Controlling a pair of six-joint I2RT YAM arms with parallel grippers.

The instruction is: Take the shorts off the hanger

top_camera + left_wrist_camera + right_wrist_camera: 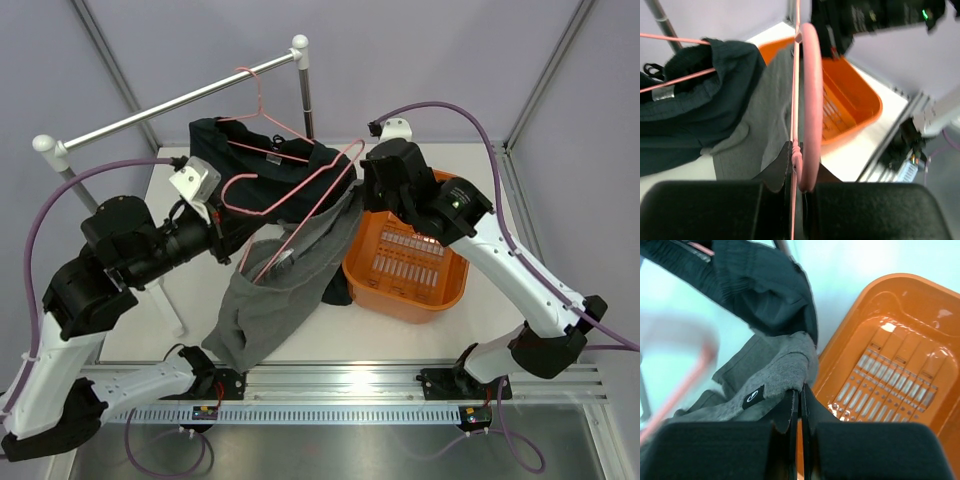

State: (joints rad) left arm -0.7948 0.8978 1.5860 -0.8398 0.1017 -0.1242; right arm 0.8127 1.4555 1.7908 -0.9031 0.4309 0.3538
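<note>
The grey shorts [275,295] hang limp from a pink hanger [305,210] above the table. My left gripper [238,255] is shut on that hanger [810,100], its jaws closed on the pink wire. My right gripper [362,198] is shut on the upper edge of the grey shorts [777,372], beside a small black label [753,396]. The dark shorts [250,165] hang on a second pink hanger [262,115] hooked over the rail. They also show in the left wrist view [700,105] and the right wrist view [765,295].
An orange basket [452,290] stands on the table right of the shorts, under my right arm; it also shows in the left wrist view [860,97] and the right wrist view [890,295]. A metal rail [170,105] on white posts crosses the back left.
</note>
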